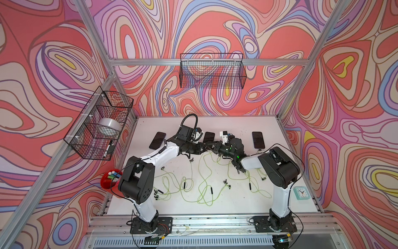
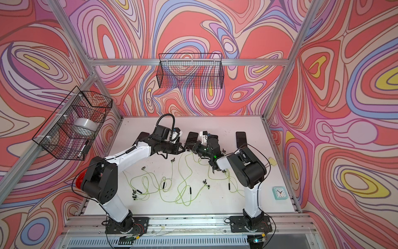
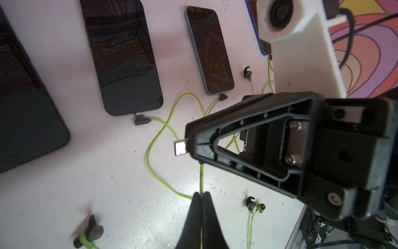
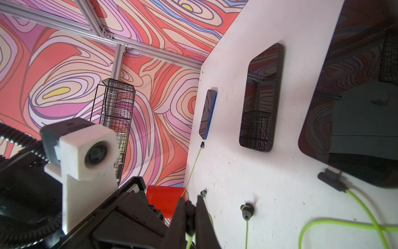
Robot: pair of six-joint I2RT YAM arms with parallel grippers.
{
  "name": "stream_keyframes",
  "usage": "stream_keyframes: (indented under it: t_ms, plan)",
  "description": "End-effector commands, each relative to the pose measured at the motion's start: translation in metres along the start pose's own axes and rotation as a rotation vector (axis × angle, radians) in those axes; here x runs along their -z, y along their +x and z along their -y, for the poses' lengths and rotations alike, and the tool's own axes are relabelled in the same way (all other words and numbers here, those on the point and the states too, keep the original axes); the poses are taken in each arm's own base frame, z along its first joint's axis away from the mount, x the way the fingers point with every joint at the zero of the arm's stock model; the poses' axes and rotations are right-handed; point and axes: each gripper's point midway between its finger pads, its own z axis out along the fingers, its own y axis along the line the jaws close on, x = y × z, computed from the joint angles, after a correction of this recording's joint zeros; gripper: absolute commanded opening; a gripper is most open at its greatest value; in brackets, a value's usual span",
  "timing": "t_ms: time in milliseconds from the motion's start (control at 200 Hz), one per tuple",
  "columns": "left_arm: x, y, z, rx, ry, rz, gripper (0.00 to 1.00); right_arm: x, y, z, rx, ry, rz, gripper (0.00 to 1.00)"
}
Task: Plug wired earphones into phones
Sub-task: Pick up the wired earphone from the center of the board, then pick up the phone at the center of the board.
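While readying insertion, clamps right gripper [image 4: 191, 201] on small dark earphone plug [image 4: 190, 216], silver tip [image 3: 180, 148] exposed; pinches left gripper [image 3: 201, 195] together on its thin yellow-green cable [image 3: 201, 179], steadying slack. Likely bound for flat black unplugged phone [image 3: 21, 97] at eleven o'clock.

Phones [image 1: 258, 140] lie in a row across the table's [image 1: 237, 207] back, earphone cables [image 1: 204, 194] sprawled before them.

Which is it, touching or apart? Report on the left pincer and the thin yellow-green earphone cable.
Touching. The left wrist view shows the thin yellow-green earphone cable pinched in the seam between the closed black tips of the left pincer.
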Motion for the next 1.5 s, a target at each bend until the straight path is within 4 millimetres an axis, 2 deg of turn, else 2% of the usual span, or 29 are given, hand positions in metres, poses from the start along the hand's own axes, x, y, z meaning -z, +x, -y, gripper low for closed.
stream_keyframes:
  t_ms: [0,85,175,250,295,416,451,466,566,726,961,1082,1312,1402,1492]
  plan:
    - [0.030,-0.022,0.004,0.022,-0.041,0.084,0.37,0.002,0.005,0.001,0.017,0.011,-0.016,0.01]
    - [0.052,-0.037,-0.020,0.160,-0.109,0.162,0.62,0.002,0.007,0.002,0.037,0.029,-0.029,0.01]
    - [0.068,-0.049,-0.056,0.273,-0.227,0.196,0.78,0.004,0.009,0.006,0.073,0.076,-0.047,0.00]
    - [0.067,-0.053,-0.078,0.280,-0.351,0.137,0.94,0.010,0.011,0.010,0.103,0.121,-0.050,0.00]
    - [0.061,-0.057,-0.087,0.273,-0.390,0.089,1.00,0.015,0.011,0.011,0.121,0.149,-0.045,0.00]
    - [0.040,-0.078,-0.111,0.242,-0.463,0.070,1.00,0.030,0.012,0.015,0.162,0.224,-0.037,0.00]
    - [0.036,-0.084,-0.118,0.231,-0.491,0.084,1.00,0.034,0.015,0.024,0.167,0.261,-0.040,0.00]
    - [0.035,-0.086,-0.121,0.227,-0.500,0.086,1.00,0.037,0.011,0.016,0.184,0.256,-0.028,0.00]
    - [0.021,-0.093,-0.135,0.205,-0.552,0.027,1.00,0.047,0.013,0.020,0.215,0.323,-0.031,0.00]
    - [-0.007,-0.078,-0.145,0.114,-0.628,-0.151,1.00,0.056,0.013,0.021,0.241,0.361,-0.029,0.00]
    - [-0.033,-0.068,-0.164,0.060,-0.691,-0.244,1.00,0.071,0.017,0.024,0.251,0.397,-0.016,0.00]
    - [-0.042,-0.056,-0.176,0.103,-0.737,-0.292,1.00,0.075,0.019,0.028,0.250,0.409,-0.012,0.00]
    - [-0.059,-0.037,-0.182,0.177,-0.712,-0.324,1.00,0.076,0.020,0.027,0.250,0.414,-0.011,0.00]
    - [-0.064,-0.031,-0.182,0.197,-0.698,-0.344,0.93,0.078,0.018,0.026,0.253,0.422,-0.005,0.00]
    - [-0.062,-0.023,-0.186,0.246,-0.727,-0.361,0.80,0.079,0.018,0.026,0.256,0.426,-0.007,0.00]
